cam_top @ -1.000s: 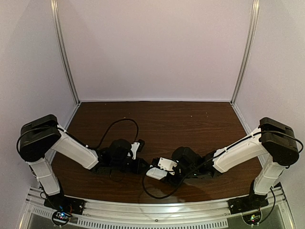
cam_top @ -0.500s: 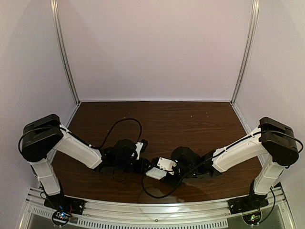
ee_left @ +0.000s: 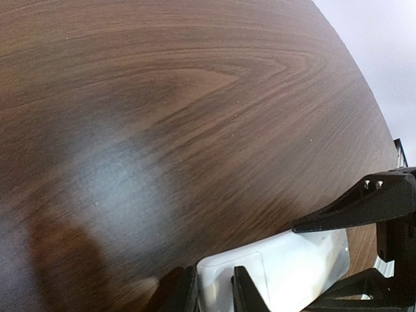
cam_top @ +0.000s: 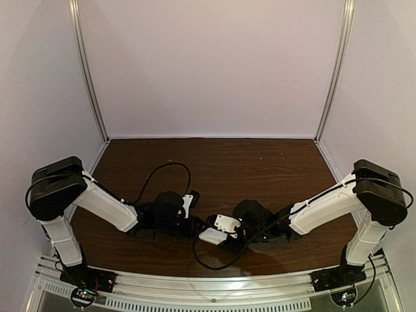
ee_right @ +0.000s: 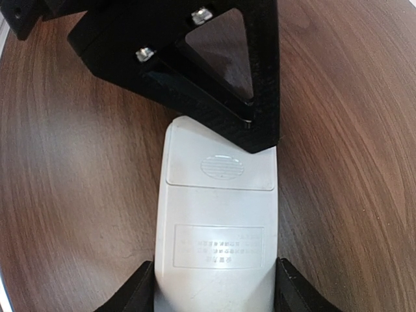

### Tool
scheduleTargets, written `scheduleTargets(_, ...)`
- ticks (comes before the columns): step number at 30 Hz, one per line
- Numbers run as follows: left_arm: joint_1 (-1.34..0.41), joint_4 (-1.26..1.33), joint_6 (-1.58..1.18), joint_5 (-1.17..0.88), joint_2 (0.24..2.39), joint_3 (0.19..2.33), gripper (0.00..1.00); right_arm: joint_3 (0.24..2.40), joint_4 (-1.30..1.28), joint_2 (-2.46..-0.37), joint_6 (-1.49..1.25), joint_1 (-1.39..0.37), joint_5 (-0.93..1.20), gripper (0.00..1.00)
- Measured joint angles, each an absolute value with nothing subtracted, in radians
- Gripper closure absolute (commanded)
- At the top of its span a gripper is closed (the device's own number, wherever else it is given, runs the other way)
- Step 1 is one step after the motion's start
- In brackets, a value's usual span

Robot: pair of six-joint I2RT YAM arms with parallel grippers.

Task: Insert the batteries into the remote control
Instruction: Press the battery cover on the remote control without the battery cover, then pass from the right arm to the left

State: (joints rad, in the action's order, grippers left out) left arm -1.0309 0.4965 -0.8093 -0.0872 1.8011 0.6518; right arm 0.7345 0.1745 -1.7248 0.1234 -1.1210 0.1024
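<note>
The remote control [ee_right: 218, 234] lies back-up, its ribbed battery cover [ee_right: 223, 167] closed. My right gripper [ee_right: 214, 292] is shut on its sides near the label. My left gripper [ee_left: 214, 296] meets it from the opposite side, its narrow jaws closed on the cover end of the remote control [ee_left: 286, 266]: one finger [ee_left: 244, 292] lies on the cover, the other [ee_left: 185, 292] against the end edge. In the top view both grippers meet low over the table's front centre around the remote control [cam_top: 209, 236]. No batteries are in view.
The brown wooden table [cam_top: 247, 169] stretches back to the pale walls. A black cable [cam_top: 162, 170] loops from the left arm behind its wrist; another cable [cam_top: 208, 263] curves in front of the grippers near the front rail [cam_top: 214, 286].
The left wrist has shifted slightly right toward the remote, and its jaws have parted a little from nearly shut. The right arm and the remote have stayed still.
</note>
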Motion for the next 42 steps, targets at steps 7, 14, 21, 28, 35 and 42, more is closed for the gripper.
scheduleTargets(7, -1.03, 0.496, -0.811, -0.094, 1.812, 0.664, 0.82, 0.736, 0.17, -1.726, 0.102, -1.122, 0.094, 0.7)
scheduleTargets(14, -1.027, 0.507, -0.816, -0.103, 1.814, 0.66, 0.71, 0.737, 0.17, -1.726, 0.1, -1.126, 0.088, 0.71)
scheduleTargets(21, -1.001, 0.434, -0.764, -0.193, 1.76, 0.648, 0.5, 0.738, 0.201, -1.737, 0.107, -1.126, 0.084, 0.71)
scheduleTargets(28, -0.941, 0.325, -0.704, -0.248, 1.634, 0.648, 0.33, 0.744, 0.237, -1.755, 0.105, -1.115, 0.069, 0.72)
scheduleTargets(35, -0.859, 0.302, -0.624, -0.173, 1.288, 0.587, 0.14, 0.744, 0.213, -1.726, 0.101, -1.079, 0.083, 0.72)
scheduleTargets(42, -0.858, 0.3, -0.55, -0.047, 1.031, 0.508, 0.17, 0.77, 0.172, -1.597, 0.097, -1.041, 0.14, 0.72)
